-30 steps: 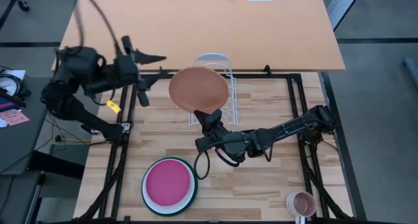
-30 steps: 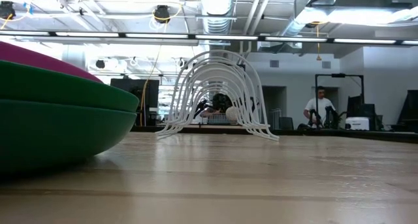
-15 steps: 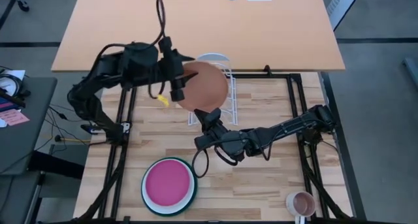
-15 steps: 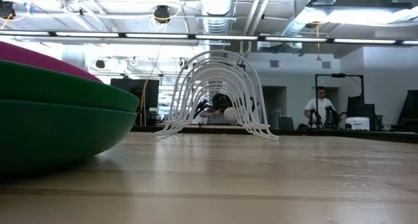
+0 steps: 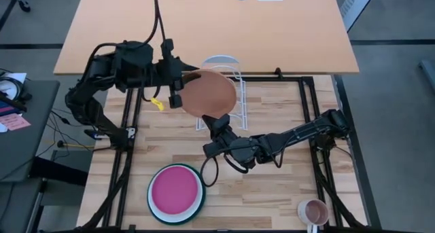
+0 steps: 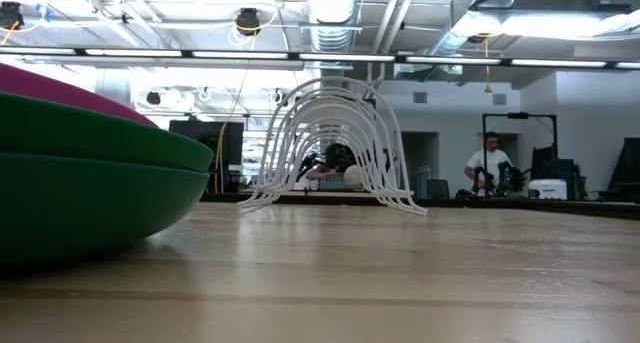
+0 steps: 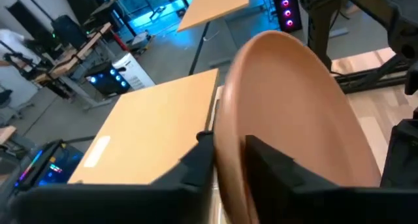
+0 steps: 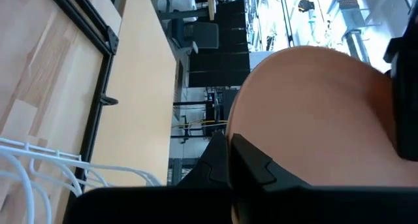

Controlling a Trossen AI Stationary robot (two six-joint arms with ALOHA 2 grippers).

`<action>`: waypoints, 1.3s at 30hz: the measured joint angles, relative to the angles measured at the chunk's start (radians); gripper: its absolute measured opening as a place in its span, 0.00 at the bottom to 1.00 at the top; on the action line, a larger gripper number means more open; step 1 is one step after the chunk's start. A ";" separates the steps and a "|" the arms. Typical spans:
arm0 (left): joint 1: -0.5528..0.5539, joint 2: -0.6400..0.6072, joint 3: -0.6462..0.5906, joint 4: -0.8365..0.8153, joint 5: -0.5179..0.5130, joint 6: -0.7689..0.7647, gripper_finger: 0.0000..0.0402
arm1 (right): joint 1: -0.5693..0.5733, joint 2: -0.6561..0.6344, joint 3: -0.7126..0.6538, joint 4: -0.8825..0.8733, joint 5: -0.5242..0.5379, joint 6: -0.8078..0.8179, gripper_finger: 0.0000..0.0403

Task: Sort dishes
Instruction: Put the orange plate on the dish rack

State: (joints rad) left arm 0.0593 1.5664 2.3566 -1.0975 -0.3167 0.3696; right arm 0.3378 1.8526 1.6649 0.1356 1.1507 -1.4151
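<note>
Right gripper point(image 5: 216, 121) pinches near rim of round terracotta-brown plate point(image 5: 209, 92), held above white wire rack point(image 5: 230, 68). Left gripper point(image 7: 225, 160) straddles opposite rim, closing. I judge handover underway; next, right releases.

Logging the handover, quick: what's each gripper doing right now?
Left gripper: closing on the terracotta plate rim.
Right gripper: shut on the same plate.
</note>
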 joint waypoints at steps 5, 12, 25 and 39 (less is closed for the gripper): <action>-0.001 -0.002 0.001 0.000 -0.001 -0.005 0.05 | -0.009 0.002 -0.002 -0.011 0.003 0.002 0.00; 0.000 -0.004 0.000 -0.005 -0.006 -0.002 0.03 | -0.021 0.002 -0.002 -0.052 -0.003 0.070 0.03; -0.001 -0.007 -0.001 -0.021 -0.047 0.034 0.03 | 0.007 0.001 -0.001 -0.040 -0.003 0.111 0.13; 0.000 -0.013 -0.007 -0.014 -0.120 0.011 0.03 | 0.113 -0.004 0.000 0.042 0.018 0.022 0.30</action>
State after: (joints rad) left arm 0.0589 1.5536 2.3492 -1.1118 -0.4370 0.3806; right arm 0.4506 1.8482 1.6653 0.1772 1.1683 -1.3930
